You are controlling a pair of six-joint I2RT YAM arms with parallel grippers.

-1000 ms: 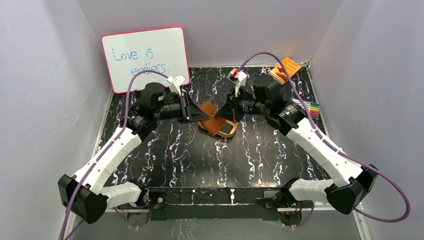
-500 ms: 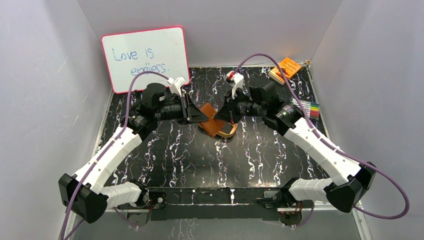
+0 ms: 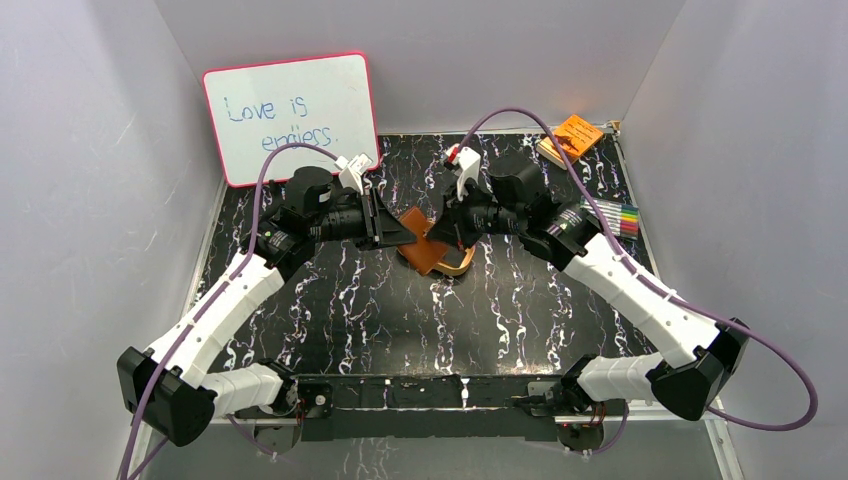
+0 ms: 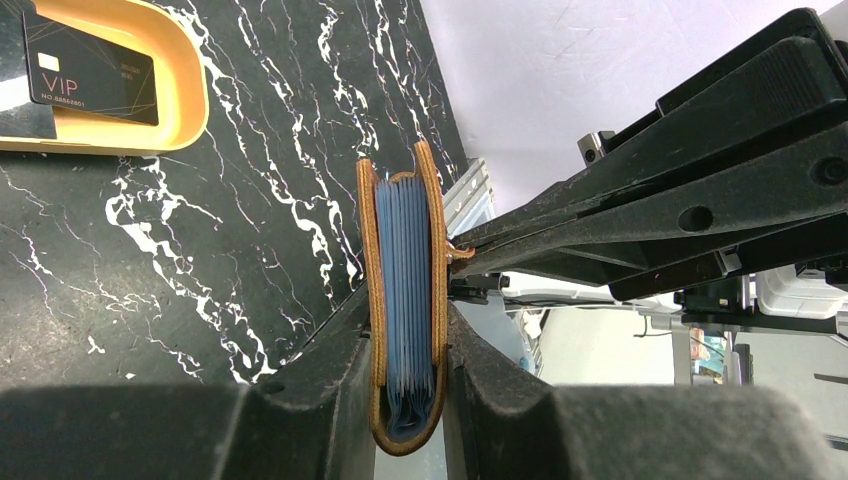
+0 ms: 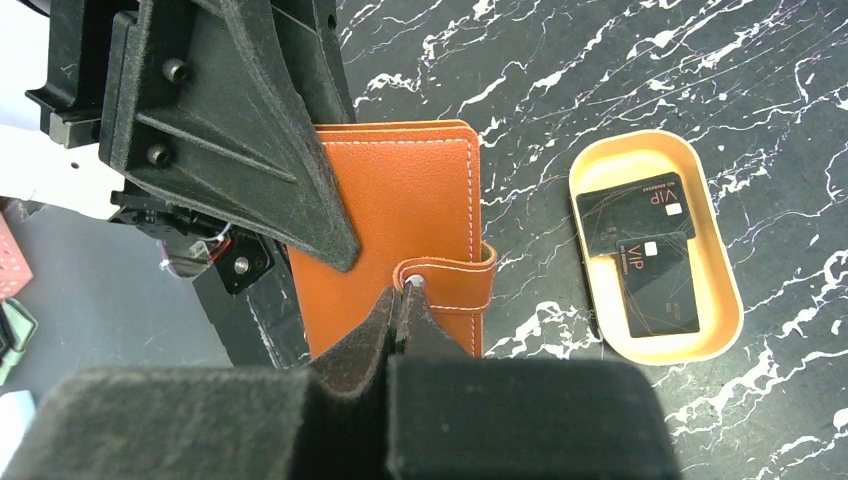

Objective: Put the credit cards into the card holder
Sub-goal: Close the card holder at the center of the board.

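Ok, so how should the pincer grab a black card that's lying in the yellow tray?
Best from straight above, I think. The black card lies flat in the tray, and the raised rim blocks any sideways reach. Pinch its long edges, where bare tray floor shows beside it. Its end touches the second card, so lift slowly.

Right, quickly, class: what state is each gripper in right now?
Left gripper: closed on the card holder, held edge-on.
Right gripper: shut, pinching the strap tab.

Orange-brown card holder (image 5: pixel 410 190), seemingly blue-lined
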